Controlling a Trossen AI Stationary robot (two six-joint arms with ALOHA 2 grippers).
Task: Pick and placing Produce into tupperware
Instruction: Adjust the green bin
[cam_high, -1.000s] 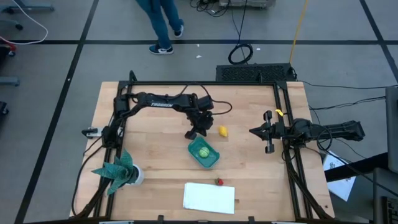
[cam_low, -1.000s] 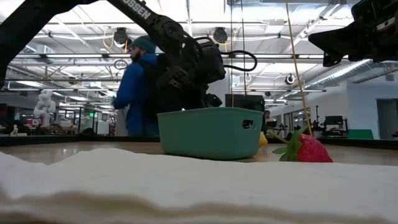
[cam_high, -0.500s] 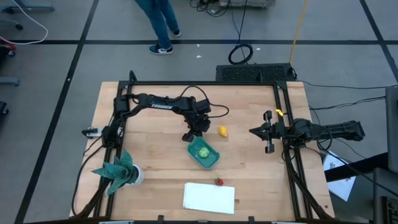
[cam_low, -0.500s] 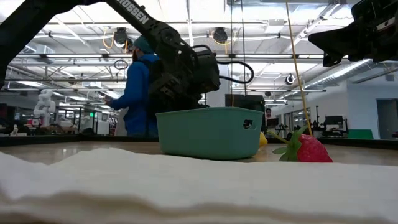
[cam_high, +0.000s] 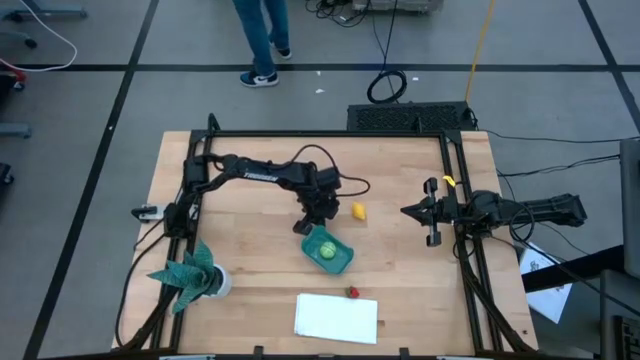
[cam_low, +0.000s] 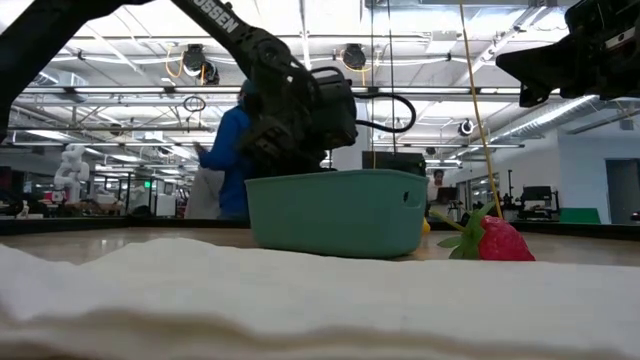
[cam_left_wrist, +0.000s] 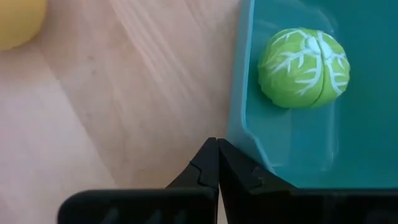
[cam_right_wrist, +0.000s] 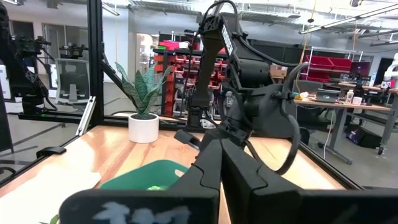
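Observation:
The teal tupperware (cam_high: 329, 249) stands on the table's middle, with the green round piece (cam_high: 326, 248) inside it (cam_left_wrist: 303, 67). The yellow lemon piece (cam_high: 357, 211) lies on the wood just beyond it. The small red piece (cam_high: 352, 293) lies by the white cloth and shows as a strawberry in the low view (cam_low: 492, 240). My left gripper (cam_high: 308, 228) is shut, low at the tupperware's far-left corner (cam_left_wrist: 217, 144). My right gripper (cam_high: 405, 211) is shut and hangs above the table's right side, touching nothing. My left gripper's shut fingers lie against the outside of the tupperware's rim (cam_left_wrist: 239, 134) at its far-left corner. The outer side of one finger (cam_left_wrist: 244, 173) is on it. The fingers come from above, pointing down. The tupperware stands flat on the table.
A flat white cloth (cam_high: 336, 317) lies near the front edge. A teal plant in a white pot (cam_high: 190, 270) stands at the near left. Black frame rails run along the table's edges (cam_high: 330, 135). A person stands on the floor beyond the far edge (cam_high: 262, 40).
My left gripper has moved a little toward the near edge and down against the tupperware. The tupperware has slid slightly toward the near edge and turned a bit. The person behind the table still stands there.

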